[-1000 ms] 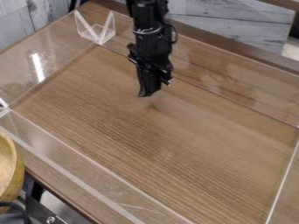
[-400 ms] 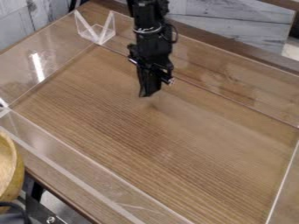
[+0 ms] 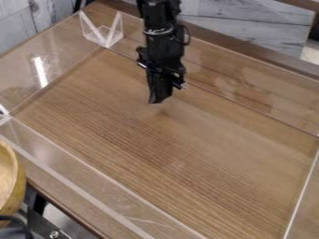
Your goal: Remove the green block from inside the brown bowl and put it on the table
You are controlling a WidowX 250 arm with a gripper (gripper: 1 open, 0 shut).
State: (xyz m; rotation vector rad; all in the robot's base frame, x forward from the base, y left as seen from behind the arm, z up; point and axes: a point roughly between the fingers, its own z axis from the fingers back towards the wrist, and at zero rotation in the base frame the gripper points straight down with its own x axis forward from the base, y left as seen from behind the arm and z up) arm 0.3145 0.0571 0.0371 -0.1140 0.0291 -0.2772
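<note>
Hanging over the far middle part of the table (image 3: 187,149), the black gripper (image 3: 157,97) is seen pointing straight down, with its tips just above or touching the wood; which of the two cannot be told from this single camera view. The jaws are drawn fully together, and nothing can be made out between them. A small dark shadow is cast on the wood right beneath the tips.

The table is a broad surface of medium-brown wood grain, bordered on all sides by low clear acrylic walls (image 3: 75,191) that catch pale reflections, most of all along the left edge and at the near edge. The gripper is carried by a black arm (image 3: 156,19) that comes down from the top of the picture, nearer the far edge than the near one.

At the far left corner, a clear angled acrylic piece (image 3: 100,31) is stood upright just beyond the wall. At the bottom left, outside the near wall, a curved tan rim (image 3: 10,177) is partly shown, cut off by the picture's edge; what it belongs to cannot be told. The green block cannot be found anywhere in this view.
</note>
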